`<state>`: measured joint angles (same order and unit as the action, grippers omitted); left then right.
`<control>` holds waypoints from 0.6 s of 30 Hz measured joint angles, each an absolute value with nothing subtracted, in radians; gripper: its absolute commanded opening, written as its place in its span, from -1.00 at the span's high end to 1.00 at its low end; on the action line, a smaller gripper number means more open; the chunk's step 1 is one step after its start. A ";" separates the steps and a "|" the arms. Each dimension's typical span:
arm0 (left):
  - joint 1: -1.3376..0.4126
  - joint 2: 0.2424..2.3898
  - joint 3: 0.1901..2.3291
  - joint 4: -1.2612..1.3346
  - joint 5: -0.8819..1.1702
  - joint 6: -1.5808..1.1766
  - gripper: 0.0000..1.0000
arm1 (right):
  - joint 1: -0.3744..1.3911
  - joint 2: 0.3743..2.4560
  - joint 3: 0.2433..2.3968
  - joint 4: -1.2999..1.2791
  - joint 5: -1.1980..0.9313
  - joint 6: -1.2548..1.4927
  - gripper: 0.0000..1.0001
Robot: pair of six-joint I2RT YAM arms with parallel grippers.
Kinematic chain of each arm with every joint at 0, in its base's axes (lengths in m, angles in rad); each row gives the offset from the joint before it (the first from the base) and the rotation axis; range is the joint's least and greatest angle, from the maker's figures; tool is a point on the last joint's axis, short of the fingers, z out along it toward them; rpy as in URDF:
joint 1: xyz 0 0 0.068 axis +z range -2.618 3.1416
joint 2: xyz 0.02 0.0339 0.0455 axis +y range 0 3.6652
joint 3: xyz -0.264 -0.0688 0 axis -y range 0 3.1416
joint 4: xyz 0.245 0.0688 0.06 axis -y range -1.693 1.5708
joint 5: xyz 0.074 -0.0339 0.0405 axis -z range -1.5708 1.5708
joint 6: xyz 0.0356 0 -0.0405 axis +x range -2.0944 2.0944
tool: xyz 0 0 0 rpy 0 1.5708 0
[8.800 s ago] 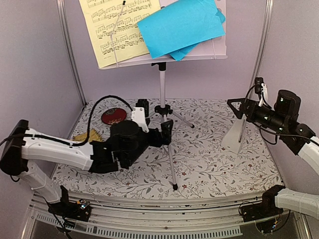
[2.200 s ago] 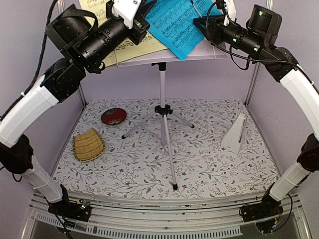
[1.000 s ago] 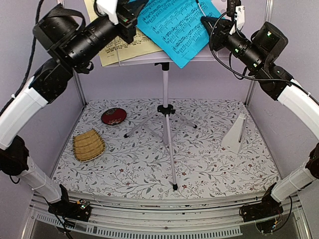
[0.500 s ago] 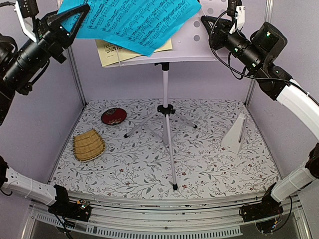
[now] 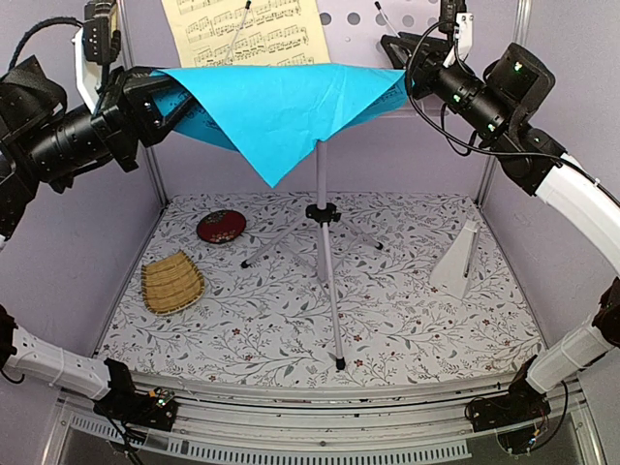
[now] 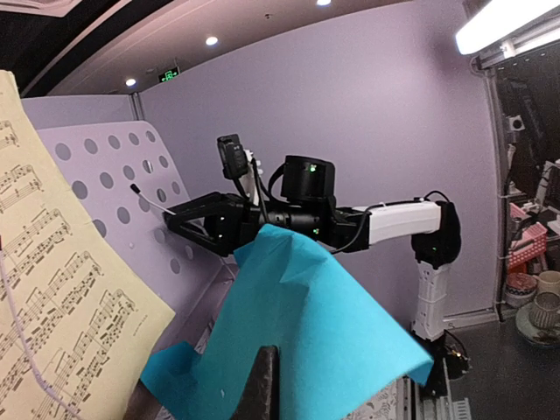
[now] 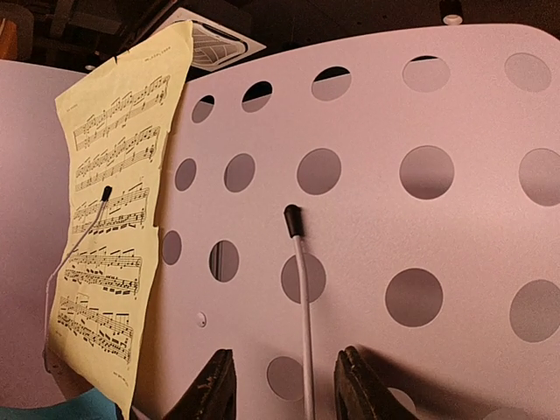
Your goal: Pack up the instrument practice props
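Top view: your left gripper (image 5: pixel 165 97) is clamped on the left edge of the blue sheet (image 5: pixel 281 111). The sheet hangs spread in front of the music stand (image 5: pixel 373 19), its far corner up by your right gripper (image 5: pixel 389 46). The yellow sheet (image 5: pixel 247 29) lies on the stand's desk. The metronome (image 5: pixel 460 257) stands on the table (image 5: pixel 407 320) at right, with the red dish (image 5: pixel 221 226) and woven tray (image 5: pixel 171 282) at left.

Left wrist: the blue sheet drapes from your finger toward the right gripper.

Right wrist: the right jaws stand apart. A white wire clip (image 7: pixel 302 289) runs between them, with a gap on either side.
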<state>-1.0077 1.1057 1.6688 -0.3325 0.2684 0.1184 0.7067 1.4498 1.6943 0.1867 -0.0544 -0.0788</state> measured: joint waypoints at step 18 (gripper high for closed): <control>-0.922 1.132 1.688 -0.409 0.419 0.010 1.00 | 0.707 1.417 1.692 0.148 -0.113 -0.073 -0.44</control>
